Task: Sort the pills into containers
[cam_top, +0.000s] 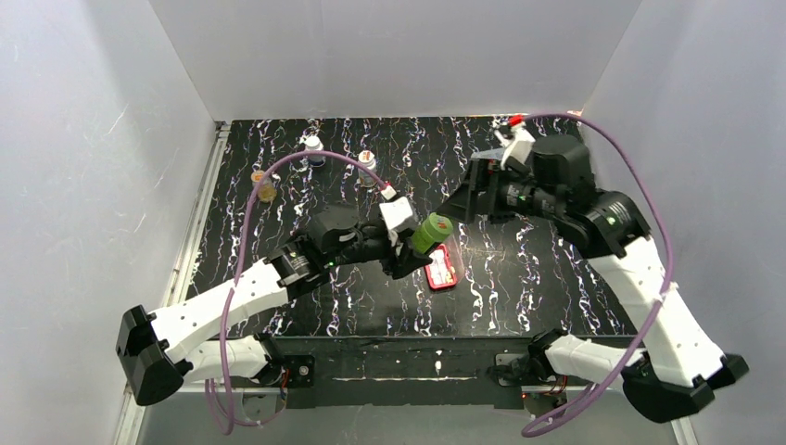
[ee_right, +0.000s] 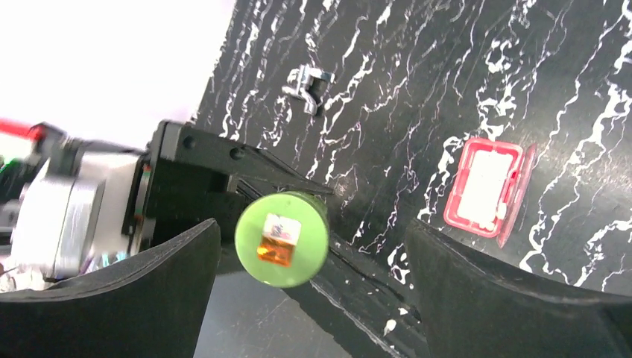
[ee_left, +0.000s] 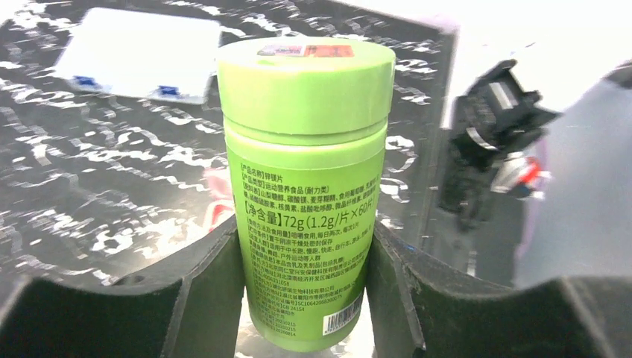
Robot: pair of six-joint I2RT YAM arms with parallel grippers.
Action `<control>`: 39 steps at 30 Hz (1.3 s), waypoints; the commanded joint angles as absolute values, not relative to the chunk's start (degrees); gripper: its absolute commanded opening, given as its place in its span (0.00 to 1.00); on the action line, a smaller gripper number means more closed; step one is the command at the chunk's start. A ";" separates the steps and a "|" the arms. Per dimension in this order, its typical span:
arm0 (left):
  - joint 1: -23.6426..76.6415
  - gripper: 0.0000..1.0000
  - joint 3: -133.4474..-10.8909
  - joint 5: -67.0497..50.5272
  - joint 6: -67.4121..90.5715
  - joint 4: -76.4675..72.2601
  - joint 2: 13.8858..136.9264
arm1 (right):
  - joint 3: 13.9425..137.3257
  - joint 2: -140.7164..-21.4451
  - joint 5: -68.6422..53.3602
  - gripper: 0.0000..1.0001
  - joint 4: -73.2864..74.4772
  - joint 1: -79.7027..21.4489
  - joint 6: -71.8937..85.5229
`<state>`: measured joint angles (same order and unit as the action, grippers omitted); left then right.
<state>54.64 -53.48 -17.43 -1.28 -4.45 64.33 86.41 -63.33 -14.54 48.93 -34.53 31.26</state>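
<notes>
My left gripper [cam_top: 414,248] is shut on a green pill bottle [cam_top: 430,232] and holds it above the table, cap toward the right arm; the left wrist view shows both fingers pressed on the bottle's body [ee_left: 305,194]. My right gripper [cam_top: 456,209] is open just beyond the cap; in the right wrist view the green cap [ee_right: 282,239] sits between its wide-apart fingers, nearer the left one, not touched. The red pill case [cam_top: 442,268] with whitish compartments lies open on the table below the bottle; it also shows in the right wrist view [ee_right: 486,188].
Three small bottles stand at the back left: a white-capped one [cam_top: 314,148], one [cam_top: 368,163] and an amber one [cam_top: 265,186]. White walls enclose the black marbled table [cam_top: 519,278]. A white flat object [ee_left: 138,54] lies on the table in the left wrist view.
</notes>
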 commanded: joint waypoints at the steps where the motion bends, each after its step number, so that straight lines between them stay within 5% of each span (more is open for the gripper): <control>1: 48.54 0.00 -51.38 -38.28 9.09 -12.11 60.32 | 83.28 -58.15 -26.60 0.98 41.34 -30.67 25.31; 10: 45.85 0.00 -52.03 -60.23 21.64 -20.06 64.43 | 78.87 -56.76 -42.06 1.00 34.33 -30.26 23.03; 17: 45.54 0.00 -51.64 -62.59 26.61 -25.80 66.07 | 78.39 -56.77 -44.34 1.00 32.47 -32.91 22.46; 29: 44.98 0.00 -51.67 -62.76 29.09 -28.64 67.48 | 78.38 -56.45 -43.42 0.75 33.69 -33.89 21.87; 39: 44.73 0.00 -53.03 -60.81 26.45 -24.39 67.63 | 79.23 -57.54 -42.33 0.79 36.52 -34.50 20.47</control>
<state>45.10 -51.35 -61.25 27.84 -24.93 68.51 77.93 -57.44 -42.59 36.30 -33.99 22.01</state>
